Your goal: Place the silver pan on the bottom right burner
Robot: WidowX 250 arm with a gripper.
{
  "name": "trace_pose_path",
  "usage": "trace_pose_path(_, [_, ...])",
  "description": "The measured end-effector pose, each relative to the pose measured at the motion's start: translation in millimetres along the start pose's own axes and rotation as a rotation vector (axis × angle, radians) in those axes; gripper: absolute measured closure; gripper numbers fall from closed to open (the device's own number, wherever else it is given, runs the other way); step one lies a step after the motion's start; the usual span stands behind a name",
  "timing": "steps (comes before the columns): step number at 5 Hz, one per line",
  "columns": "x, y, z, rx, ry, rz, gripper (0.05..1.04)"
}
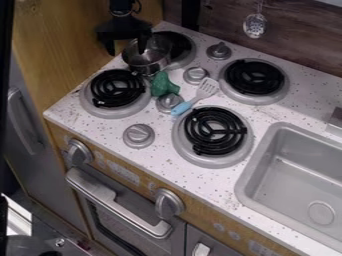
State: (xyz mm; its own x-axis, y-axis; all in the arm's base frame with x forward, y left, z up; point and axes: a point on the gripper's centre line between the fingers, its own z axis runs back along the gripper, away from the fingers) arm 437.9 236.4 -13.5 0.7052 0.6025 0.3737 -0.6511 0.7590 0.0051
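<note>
I find the silver pan (148, 59) shiny, round and deep-walled, its mouth facing up, at the back left burner (187, 56), overlapping the burner's left side in my view. I record the bottom right burner (215, 131) as a black spiral coil in a round, silver-grey dish, lying flat at the front of the stove.

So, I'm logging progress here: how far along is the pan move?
Nothing looks finished: the silver pan is at the upper left burner. Nothing seems in hand; the gripper hangs by the pan's rim, fingers apart. Left: grasping the pan, carrying it across and setting it on the bottom right burner.
</note>
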Motion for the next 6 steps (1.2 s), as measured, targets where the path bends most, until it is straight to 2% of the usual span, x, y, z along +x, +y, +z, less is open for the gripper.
trace_pose_path(1, [-22.0, 1.8, -23.8, 0.014, 0.069, -0.008, 0.087])
trace_pose_path(2, [-20.3, -2.7, -26.0, 0.001, 0.093, 0.017, 0.085])
trace_pose_path(3, [-15.4, -9.7, -29.4, -0.033, 0.111, 0.046, 0.131])
trace_pose_path(5, [-15.5, -14.9, -33.5, -0.038, 0.09, 0.023, 0.69])
trace_pose_path(6, [-21.1, -14.4, -35.4, -0.029, 0.093, 0.005, 0.912])
